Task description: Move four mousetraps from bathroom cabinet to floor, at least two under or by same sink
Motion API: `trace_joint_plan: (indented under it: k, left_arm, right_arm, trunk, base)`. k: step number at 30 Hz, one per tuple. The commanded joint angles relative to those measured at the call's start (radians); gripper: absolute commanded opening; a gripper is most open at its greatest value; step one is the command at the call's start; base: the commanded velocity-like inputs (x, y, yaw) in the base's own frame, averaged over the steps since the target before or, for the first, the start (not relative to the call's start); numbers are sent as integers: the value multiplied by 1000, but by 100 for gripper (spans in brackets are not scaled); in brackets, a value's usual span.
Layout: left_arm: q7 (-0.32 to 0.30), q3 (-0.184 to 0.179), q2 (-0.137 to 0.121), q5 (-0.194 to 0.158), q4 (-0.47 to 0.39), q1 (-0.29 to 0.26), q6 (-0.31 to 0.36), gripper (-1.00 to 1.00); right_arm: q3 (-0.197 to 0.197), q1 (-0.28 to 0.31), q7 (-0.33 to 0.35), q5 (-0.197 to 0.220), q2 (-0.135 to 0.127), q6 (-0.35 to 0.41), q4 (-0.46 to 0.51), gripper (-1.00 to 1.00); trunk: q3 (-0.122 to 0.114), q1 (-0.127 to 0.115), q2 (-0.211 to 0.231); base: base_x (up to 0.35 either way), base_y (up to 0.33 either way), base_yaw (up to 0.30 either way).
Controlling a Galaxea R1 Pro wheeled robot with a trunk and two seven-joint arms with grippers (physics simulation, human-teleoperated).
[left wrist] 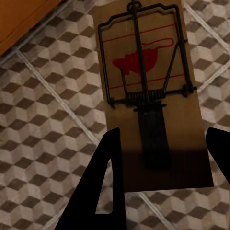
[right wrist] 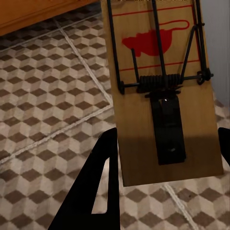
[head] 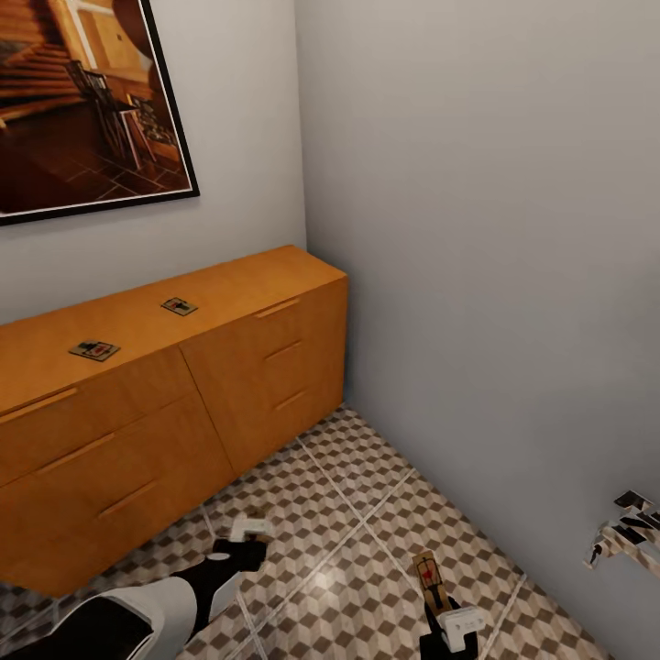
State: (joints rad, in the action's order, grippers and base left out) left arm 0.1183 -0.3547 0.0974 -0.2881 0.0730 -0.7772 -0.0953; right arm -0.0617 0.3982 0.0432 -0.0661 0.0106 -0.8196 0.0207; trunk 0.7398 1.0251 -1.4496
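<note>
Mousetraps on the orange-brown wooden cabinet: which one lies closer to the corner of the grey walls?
The small tan wooden mousetrap further along the cabinet top lies closer; the other mousetrap lies further from that corner.

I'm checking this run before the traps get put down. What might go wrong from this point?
Each gripper, left and right, pinches only the end of its mousetrap, so either board may tilt or slip when moved.

Two more mousetraps lie on the cabinet top; releasing these on the floor here, far from the sink, may fail the placement rule.
</note>
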Motion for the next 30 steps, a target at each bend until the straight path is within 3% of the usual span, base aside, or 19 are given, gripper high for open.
trace_joint_plan:
  k: [1,4,6,7,10,15,18,24,30]
  left_arm:
    - [0,-9,-5,-8,5,13,-27,-100]
    - [-1,-9,-25,-8,5,52,-77,-100]
    - [-2,-9,-44,-8,6,79,-165,-100]
    - [-1,-9,-57,-9,6,101,-251,-100]
    - [-1,-9,-77,-9,7,141,-355,-100]
    - [-1,-9,-114,-9,7,210,-469,-100]
    - [1,-9,-135,-9,7,242,-568,-100]
    - [2,-9,-181,-9,7,282,-635,-100]
    - [9,-9,-197,-9,7,289,-695,-100]
  right_arm:
    - [-5,1,-3,3,-3,-4,0,-100]
    - [-3,1,-21,4,-20,-5,3,-100]
    - [-1,1,-46,5,-44,-5,14,-100]
    - [0,1,-66,5,-55,-2,41,-100]
    - [-1,1,-91,5,-65,19,114,-100]
    - [-1,1,-100,7,-75,201,233,-100]
    - [0,1,-99,11,-77,257,279,-100]
    - [-3,1,-90,25,-79,270,289,-100]
    - [-7,1,-87,28,-77,215,263,-100]
  trunk:
    - [1,0,0]
    - [1,0,0]
    - [1,0,0]
    - [1,0,0]
    - [1,0,0]
    - [1,0,0]
    - [1,0,0]
    - [1,0,0]
    - [1,0,0]
  base:
    - [0,0,0]
    - [0,0,0]
    - [0,0,0]
    - [0,0,0]
    - [0,0,0]
    - [0,0,0]
    - [0,0,0]
    - [0,0,0]
    - [0,0,0]
